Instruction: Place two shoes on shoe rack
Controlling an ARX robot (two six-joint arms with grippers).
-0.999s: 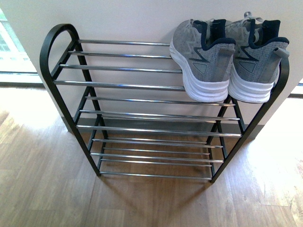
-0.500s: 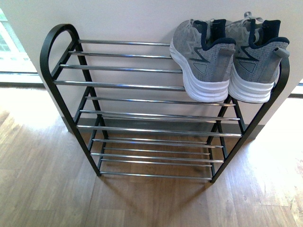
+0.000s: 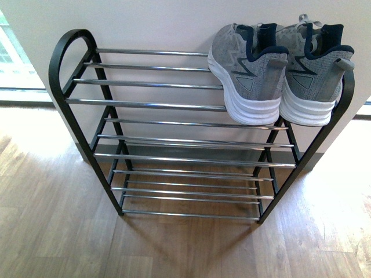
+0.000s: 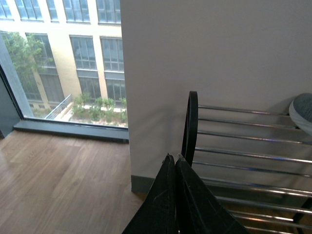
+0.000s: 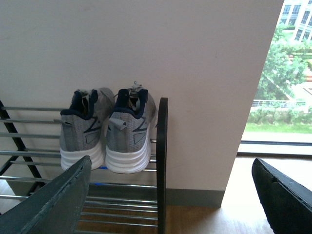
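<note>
Two grey knit shoes with white soles stand side by side, heels toward me, on the right end of the top tier of the shoe rack (image 3: 145, 104): the left shoe (image 3: 246, 72) and the right shoe (image 3: 316, 75). The right wrist view shows the same pair, left shoe (image 5: 83, 131) and right shoe (image 5: 129, 134), beside the rack's black end post (image 5: 162, 161). My right gripper (image 5: 170, 183) is open, well back from the rack, nothing between its fingers. My left gripper (image 4: 174, 158) is shut and empty, well back from the rack's left end loop (image 4: 191, 122). Neither arm appears in the front view.
The rack stands against a white wall (image 3: 174, 23) on a wooden floor (image 3: 58, 231). Its lower tiers (image 3: 191, 174) hold nothing. Floor-to-ceiling windows lie at the left (image 4: 63, 63) and at the right (image 5: 282, 73) of the wall section.
</note>
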